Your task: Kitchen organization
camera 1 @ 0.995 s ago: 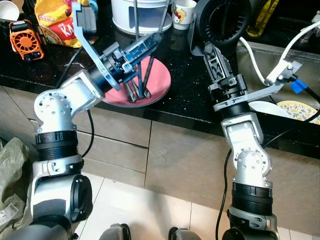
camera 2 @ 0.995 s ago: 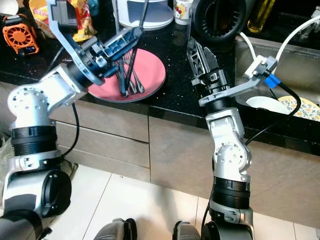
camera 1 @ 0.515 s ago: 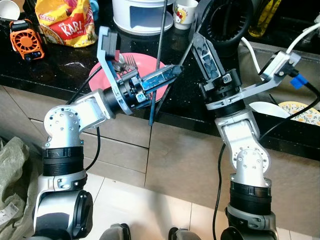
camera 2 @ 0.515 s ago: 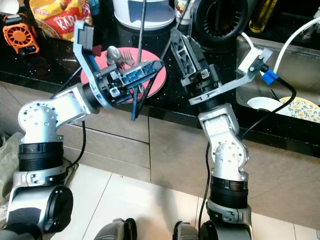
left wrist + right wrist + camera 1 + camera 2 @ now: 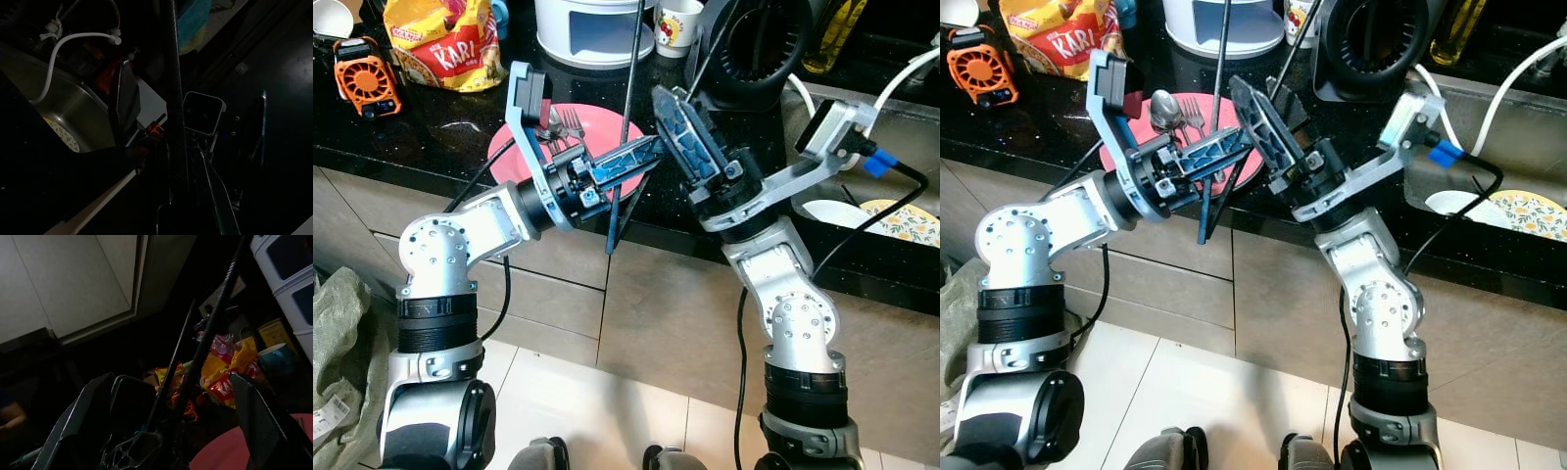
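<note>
left gripper (image 5: 641,157) out over the counter (image 5: 431,127) edge, fingers clamped on 2 long dark rods (image 5: 628,88), 1 running up past the white container (image 5: 592,24), the other slanting up right toward the black fan (image 5: 759,39); rod ends hang below the gripper in front of the cabinet (image 5: 685,294)

right gripper (image 5: 680,137) just beside the left gripper, tilted toward it, fingers apart with the rods between them in the right wrist view, not closed on them

pink plate (image 5: 592,127) on the counter behind the left gripper, fork (image 5: 570,122) and spoon (image 5: 1163,106) on it

snack bag (image 5: 445,44) and orange gadget (image 5: 362,73) well left of the left gripper, mug (image 5: 677,22) beyond it; sink (image 5: 871,127) with patterned dish (image 5: 901,215) right of the right gripper
</note>
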Controlling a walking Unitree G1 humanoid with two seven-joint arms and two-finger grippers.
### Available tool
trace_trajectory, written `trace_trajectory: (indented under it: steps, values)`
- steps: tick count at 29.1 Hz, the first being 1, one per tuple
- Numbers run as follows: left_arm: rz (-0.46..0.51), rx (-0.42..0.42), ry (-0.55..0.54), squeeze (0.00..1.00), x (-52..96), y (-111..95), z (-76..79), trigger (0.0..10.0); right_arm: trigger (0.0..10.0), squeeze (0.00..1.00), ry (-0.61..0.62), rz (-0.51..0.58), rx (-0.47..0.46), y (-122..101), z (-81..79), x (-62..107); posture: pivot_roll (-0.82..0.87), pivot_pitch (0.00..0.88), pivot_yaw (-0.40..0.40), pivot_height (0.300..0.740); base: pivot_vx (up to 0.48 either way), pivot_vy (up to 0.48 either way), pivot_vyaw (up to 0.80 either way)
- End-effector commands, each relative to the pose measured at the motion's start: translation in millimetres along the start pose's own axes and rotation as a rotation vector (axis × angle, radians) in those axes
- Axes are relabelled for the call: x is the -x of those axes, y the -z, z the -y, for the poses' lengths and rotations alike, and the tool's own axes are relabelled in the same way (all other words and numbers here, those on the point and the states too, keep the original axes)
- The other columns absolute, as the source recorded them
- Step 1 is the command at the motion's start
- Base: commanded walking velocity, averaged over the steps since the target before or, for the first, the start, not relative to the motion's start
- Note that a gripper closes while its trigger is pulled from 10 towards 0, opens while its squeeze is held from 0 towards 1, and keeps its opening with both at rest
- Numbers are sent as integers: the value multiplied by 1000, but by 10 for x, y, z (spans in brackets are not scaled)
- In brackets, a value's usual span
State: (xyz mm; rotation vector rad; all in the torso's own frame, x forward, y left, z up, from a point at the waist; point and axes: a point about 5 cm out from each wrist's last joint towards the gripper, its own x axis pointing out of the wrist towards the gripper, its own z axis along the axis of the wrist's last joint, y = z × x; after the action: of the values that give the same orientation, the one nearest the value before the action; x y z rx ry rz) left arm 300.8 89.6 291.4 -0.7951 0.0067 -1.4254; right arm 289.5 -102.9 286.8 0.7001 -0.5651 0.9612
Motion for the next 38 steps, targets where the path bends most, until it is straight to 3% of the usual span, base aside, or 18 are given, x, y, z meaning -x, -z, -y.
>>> trace_trajectory:
  steps: [1,2,3,22,38]
  values:
    - [-1,11,36,0,-20,40,50,10000,1765,0,-7,-21,19,17,-18,2,52,154,-2,740,0,0,0]
    - [-1,12,36,0,-19,45,51,10000,1765,0,-2,-22,21,20,-11,2,52,154,-2,740,0,0,0]
    - [-2,14,36,0,-20,47,52,10000,0,0,1,-20,21,19,-7,1,53,154,-3,740,0,0,0]
    - [-16,21,32,0,-25,90,38,10000,0,0,41,13,31,-18,48,6,52,149,-1,740,0,0,0]
    - [116,13,-83,0,149,-89,-115,10000,0,0,132,-21,69,68,181,8,61,152,-5,740,0,0,0]
